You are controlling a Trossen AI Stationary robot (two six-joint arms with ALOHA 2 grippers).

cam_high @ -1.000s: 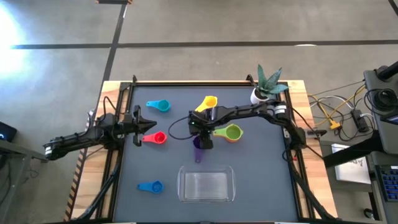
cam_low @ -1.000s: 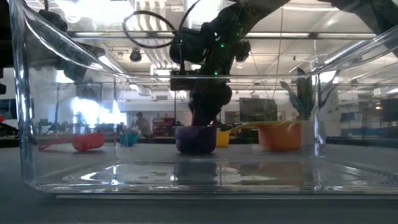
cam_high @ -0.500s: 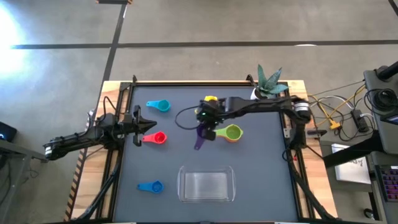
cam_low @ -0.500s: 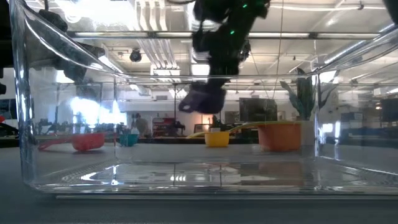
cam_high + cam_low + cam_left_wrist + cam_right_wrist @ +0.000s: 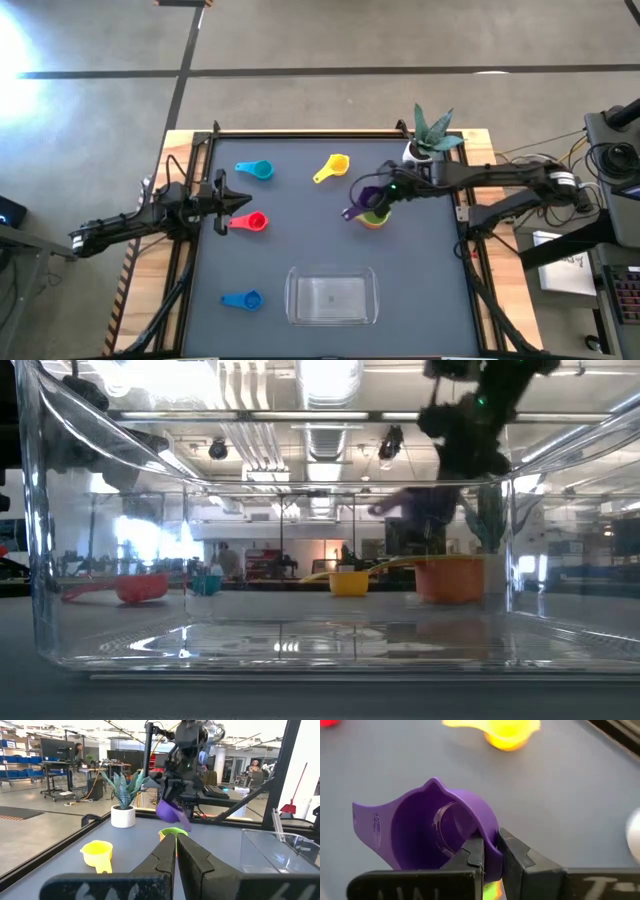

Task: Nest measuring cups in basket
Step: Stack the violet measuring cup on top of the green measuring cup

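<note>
My right gripper [image 5: 381, 192] is shut on the purple cup [image 5: 364, 195], held in the air just above the green cup [image 5: 374, 213], which sits nested in the orange cup [image 5: 449, 578]. The yellow cup [image 5: 334, 166], light blue cup [image 5: 258, 170], red cup [image 5: 251, 221] and blue cup [image 5: 243, 299] rest on their bases on the mat. The clear basket [image 5: 331, 297] stands near the table's near edge, with nothing in it. My left gripper [image 5: 176, 851] is shut and waits beside the red cup, touching nothing. My right gripper pinches the purple cup by its round wall [image 5: 492, 842], on the side away from the handle. One finger [image 5: 472, 855] is inside the bowl and the other [image 5: 514, 857] outside. The cup is lifted clear and tilted, its handle [image 5: 367, 827] pointing away from the fingers.
A small white pot with a spiky plant [image 5: 430, 135] stands at the table's far right corner, close behind my right arm. Bare mat lies between the scattered cups and the basket. People and benches show in the room beyond the table.
My right gripper has lifted the purple cup off the mat and carried it up and toward the table's right, from the middle of the mat to a spot over the green and orange cups. The cup has tipped in the hold. The left arm has kept still.
</note>
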